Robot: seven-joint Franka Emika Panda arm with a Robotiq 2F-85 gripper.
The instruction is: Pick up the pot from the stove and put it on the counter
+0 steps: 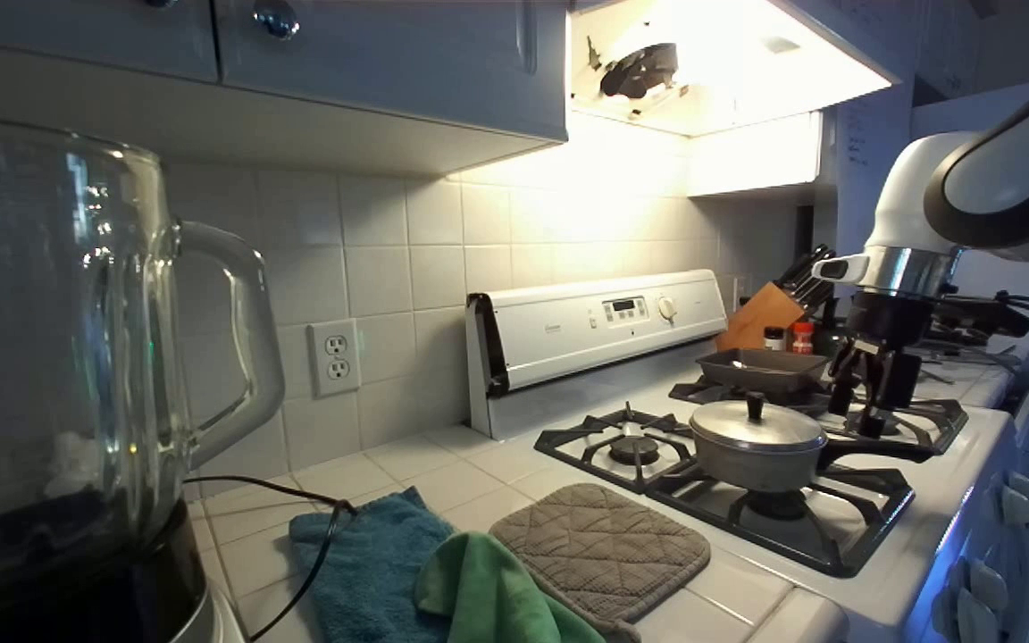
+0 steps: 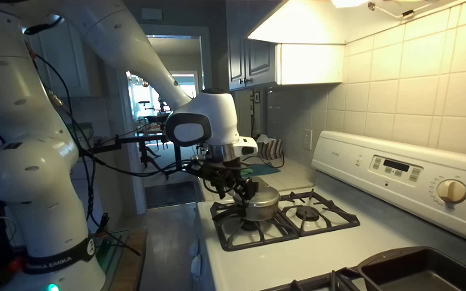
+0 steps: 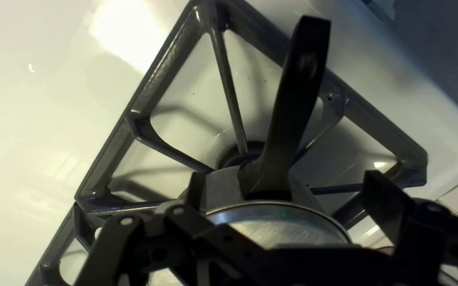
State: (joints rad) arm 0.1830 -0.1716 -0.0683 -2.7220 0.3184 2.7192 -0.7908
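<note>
On a front burner grate (image 3: 158, 81) of the white gas stove (image 2: 306, 258) sits the lidded silver-grey pot (image 1: 760, 460), level and not yet lifted; from it, in an exterior view, the tiled counter (image 1: 461, 478) spreads toward 9 o'clock, with the grey quilted mat (image 1: 599, 558) at 8. Lining up the grasp seems to be the step in hand. The wrist view shows the gripper (image 3: 284, 178) spread wide, its fingers (image 3: 388, 204) at either side of the root of the pot's black handle (image 3: 298, 91), which points just past 12; whether they touch anything, I cannot tell. Next, the gripper likely needs to sink and close firmly on that handle, then raise the pot level so the lid (image 1: 782, 430) does not slide. The Franka arm (image 1: 1015, 170) slants down from 2 o'clock in that exterior view, bent so the gripper points roughly straight down.
</note>
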